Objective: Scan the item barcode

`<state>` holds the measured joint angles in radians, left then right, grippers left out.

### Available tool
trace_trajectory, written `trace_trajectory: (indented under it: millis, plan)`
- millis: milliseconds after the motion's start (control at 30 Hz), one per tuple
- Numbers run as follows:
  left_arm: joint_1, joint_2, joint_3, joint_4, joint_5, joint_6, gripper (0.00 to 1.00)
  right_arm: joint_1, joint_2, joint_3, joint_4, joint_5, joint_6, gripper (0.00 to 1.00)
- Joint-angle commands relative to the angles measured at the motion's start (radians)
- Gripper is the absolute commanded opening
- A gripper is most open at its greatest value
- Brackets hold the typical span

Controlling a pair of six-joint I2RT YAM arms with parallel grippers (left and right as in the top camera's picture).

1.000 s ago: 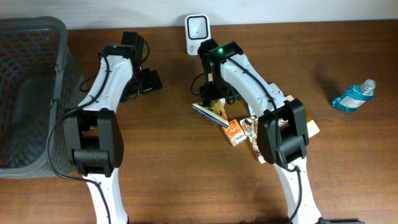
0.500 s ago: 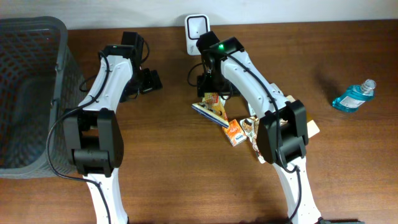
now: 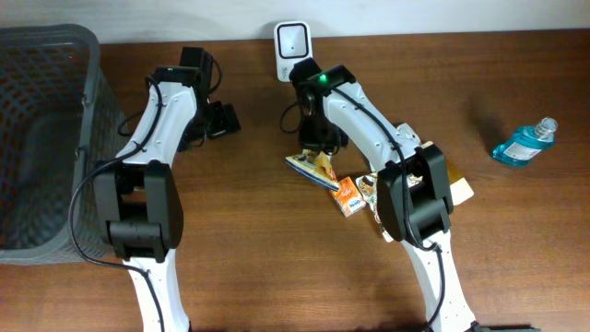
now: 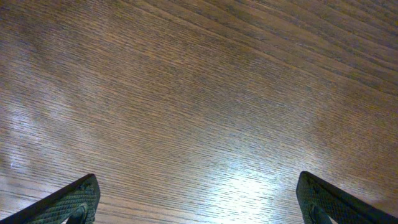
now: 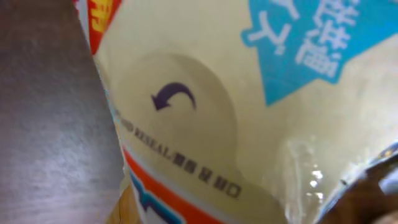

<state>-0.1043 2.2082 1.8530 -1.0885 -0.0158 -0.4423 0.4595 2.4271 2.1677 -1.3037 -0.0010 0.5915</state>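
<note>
The left arm (image 3: 161, 115) rose from its base, folded back at the elbow, and ended in a wrist turned to one side. The left gripper (image 3: 221, 120) hung off that wrist, angled down at the surface just beneath it. Its jaws stood wide apart. In the left wrist view only the dark fingertips (image 4: 78, 200) showed, one at each lower corner. The right arm (image 3: 369, 120) stretched well forward and bent down at the wrist. The right gripper (image 3: 318, 146) pointed steeply down, its jaws closed on a packet (image 3: 313, 168) directly below it.
</note>
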Motion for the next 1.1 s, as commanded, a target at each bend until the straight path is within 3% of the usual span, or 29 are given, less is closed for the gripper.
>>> trace_trajectory:
  millis: [0, 233, 333, 600, 1067]
  plan:
    - [0.000, -0.030, -0.010, -0.001, -0.007, 0.002, 0.99, -0.003, 0.013, 0.119, -0.026, 0.009, -0.163, 0.04]
    - [0.000, -0.030, -0.010, -0.001, -0.007, 0.002, 0.99, -0.003, 0.013, 0.336, -0.008, 0.012, -0.539, 0.04]
    - [0.001, -0.030, -0.010, -0.001, -0.007, 0.002, 0.99, -0.008, 0.013, 0.349, 0.125, 0.013, -0.615, 0.04]
    - [0.000, -0.030, -0.010, -0.001, -0.007, 0.002, 0.99, -0.044, 0.016, 0.348, 0.390, 0.009, -0.604, 0.04]
    - [0.000, -0.030, -0.010, -0.001, -0.007, 0.002, 0.99, -0.075, 0.140, 0.325, 0.721, -0.124, -0.248, 0.04]
